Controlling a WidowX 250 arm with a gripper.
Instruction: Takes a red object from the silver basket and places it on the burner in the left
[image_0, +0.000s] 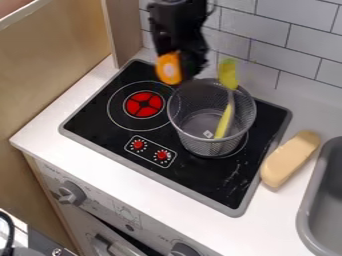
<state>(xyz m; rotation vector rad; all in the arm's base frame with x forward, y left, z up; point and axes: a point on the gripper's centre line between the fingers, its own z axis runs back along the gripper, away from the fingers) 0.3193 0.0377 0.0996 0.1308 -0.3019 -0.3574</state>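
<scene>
The black gripper (182, 66) hangs over the back of the stove, just behind and to the left of the silver basket's rim. Held in it is an orange object (168, 68) with a pale centre, off the surface; I see orange, not red. The silver mesh basket (194, 142) stands upright on the right part of the black stovetop. Inside it leans a yellow-green utensil (228, 75), its upper end above the rim. The left burner (144, 104) has a red centre within white rings.
Two red knobs (161, 155) are printed at the stovetop's front. A tan, loaf-shaped object (289, 158) lies on the white counter (274, 222) to the right, beside the grey sink (308, 210). A wooden panel (57, 65) borders the left, and a tiled wall (277, 47) the back.
</scene>
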